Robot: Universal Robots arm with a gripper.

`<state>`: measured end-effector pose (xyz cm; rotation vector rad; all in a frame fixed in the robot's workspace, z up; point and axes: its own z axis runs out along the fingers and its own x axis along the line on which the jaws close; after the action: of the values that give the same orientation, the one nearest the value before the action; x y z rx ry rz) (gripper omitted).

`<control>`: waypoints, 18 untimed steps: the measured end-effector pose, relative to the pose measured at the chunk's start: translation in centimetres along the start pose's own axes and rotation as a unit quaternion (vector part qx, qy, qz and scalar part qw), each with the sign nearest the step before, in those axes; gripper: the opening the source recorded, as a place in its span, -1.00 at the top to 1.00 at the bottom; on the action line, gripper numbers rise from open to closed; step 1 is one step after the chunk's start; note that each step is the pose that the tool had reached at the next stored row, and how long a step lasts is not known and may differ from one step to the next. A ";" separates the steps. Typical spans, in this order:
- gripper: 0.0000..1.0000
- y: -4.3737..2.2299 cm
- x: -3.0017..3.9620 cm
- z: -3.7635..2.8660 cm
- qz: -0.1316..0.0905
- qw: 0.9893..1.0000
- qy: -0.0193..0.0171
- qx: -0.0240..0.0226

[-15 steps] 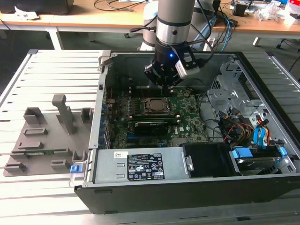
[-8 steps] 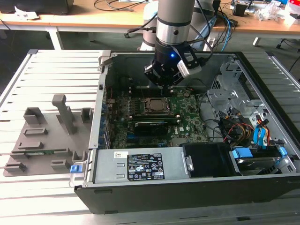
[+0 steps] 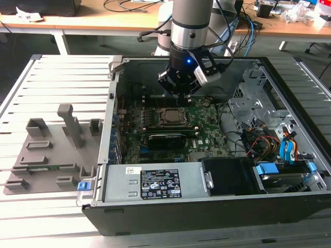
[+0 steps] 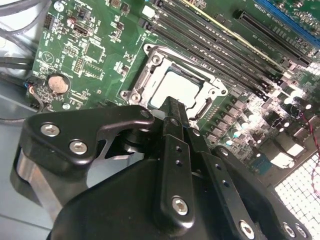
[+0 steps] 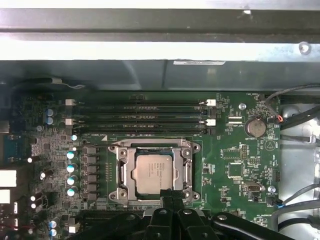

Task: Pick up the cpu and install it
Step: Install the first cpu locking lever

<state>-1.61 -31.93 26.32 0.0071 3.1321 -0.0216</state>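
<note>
Closest to the wrist cameras, the end effector [image 4: 172,107] shows as black linkages with its fingers drawn together to a narrow tip, nothing between them; in the first wrist view its tip [image 5: 168,196] sits at the socket frame's near edge. Just beyond and below that tip lies the cpu [image 5: 153,173], flat inside the socket [image 5: 120,172], its silvery plate level and bordered by the metal frame on all sides. The second wrist view gives the same chip [image 4: 176,87] at a slant, partly hidden behind the fingertip, and adds a coin cell [image 4: 57,84] off to one side on the motherboard [image 4: 100,45]. Past the socket, the first wrist view shows the memory slots [image 5: 142,120], then the case wall [image 5: 100,75]. From the exterior view, the end effector [image 3: 182,90] hangs above the cpu [image 3: 169,117] within the open computer case [image 3: 207,206]; farther off, on the slatted worktop [image 3: 57,77] at the exterior view's left, stands a grey fixture [image 3: 51,150].
</note>
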 end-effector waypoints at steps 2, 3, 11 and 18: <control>0.79 0.00 0.55 0.01 0.000 1.000 0.000 0.000; 0.79 0.00 0.77 0.00 0.000 1.000 0.000 0.000; 0.79 -0.01 2.33 -0.02 0.000 1.000 0.000 0.000; 0.79 -0.01 2.75 -0.02 0.000 1.000 0.000 0.000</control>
<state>-4.36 -31.93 26.31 0.0072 3.1320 -0.0214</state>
